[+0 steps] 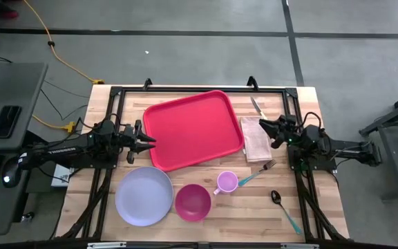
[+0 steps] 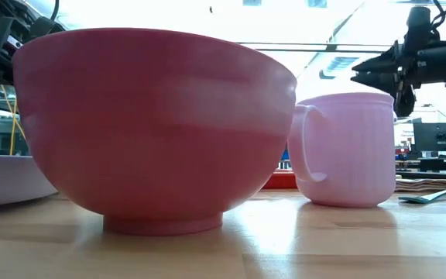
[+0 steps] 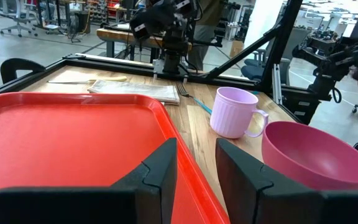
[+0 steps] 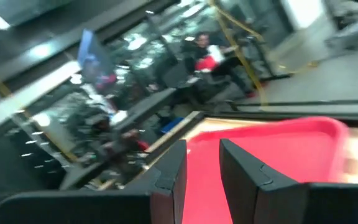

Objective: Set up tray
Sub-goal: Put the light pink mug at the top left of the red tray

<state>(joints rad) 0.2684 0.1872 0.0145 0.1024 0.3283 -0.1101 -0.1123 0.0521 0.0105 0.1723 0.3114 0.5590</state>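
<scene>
Nearest on the table (image 1: 185, 232) stood the lavender plate (image 1: 144, 196), magenta bowl (image 1: 193, 202) and pink mug (image 1: 226, 182). Behind them lay the red tray (image 1: 192, 129), slightly askew. The left gripper (image 1: 148, 142) waited at its left edge, fingers slightly parted (holding nothing); the right gripper (image 1: 262, 125) hovered over the folded napkin (image 1: 256, 138), likewise parted and empty.

I see my left arm reaching in from 9 o'clock, lying low and level | left tool (image 1: 146, 141) pointing toward 3 o'clock, fingers (image 3: 160, 171) parted by a narrow gap | my right arm in from 3 o'clock | right tool (image 1: 262, 125) pointing toward 9 o'clock, raised, fingers (image 4: 169, 171) slightly apart, holding nothing
</scene>
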